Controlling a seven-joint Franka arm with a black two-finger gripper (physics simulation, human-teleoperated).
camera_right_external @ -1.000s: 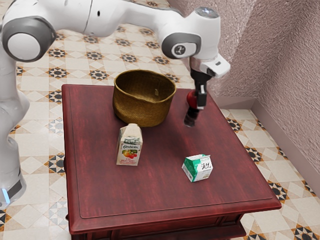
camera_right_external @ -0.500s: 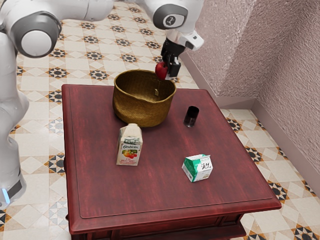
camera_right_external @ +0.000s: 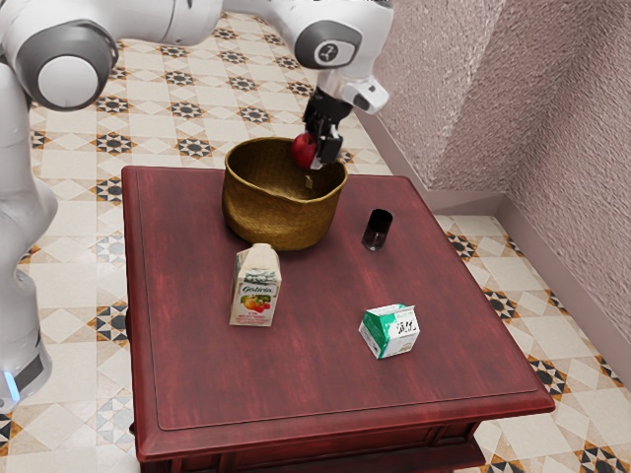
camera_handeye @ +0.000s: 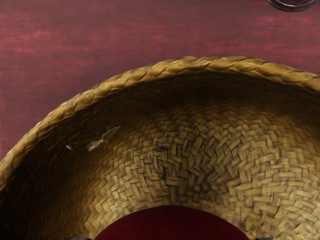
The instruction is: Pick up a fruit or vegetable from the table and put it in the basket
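Black and two-fingered, the gripper (camera_right_external: pixel 320 150) is closed on a red fruit (camera_right_external: pixel 303 151), fingers parted by its width, and holds it over the mouth of the woven basket (camera_right_external: pixel 281 219). From where I stand it looks like an apple: firm, fairly light, slippery-skinned, easily bruised. Best gripped snugly across its widest part and released low.

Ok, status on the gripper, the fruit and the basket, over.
Gripper shut on red fruit, held over basket. Not yet released. Dark glass stands outside basket; nothing seen blocking the drop.
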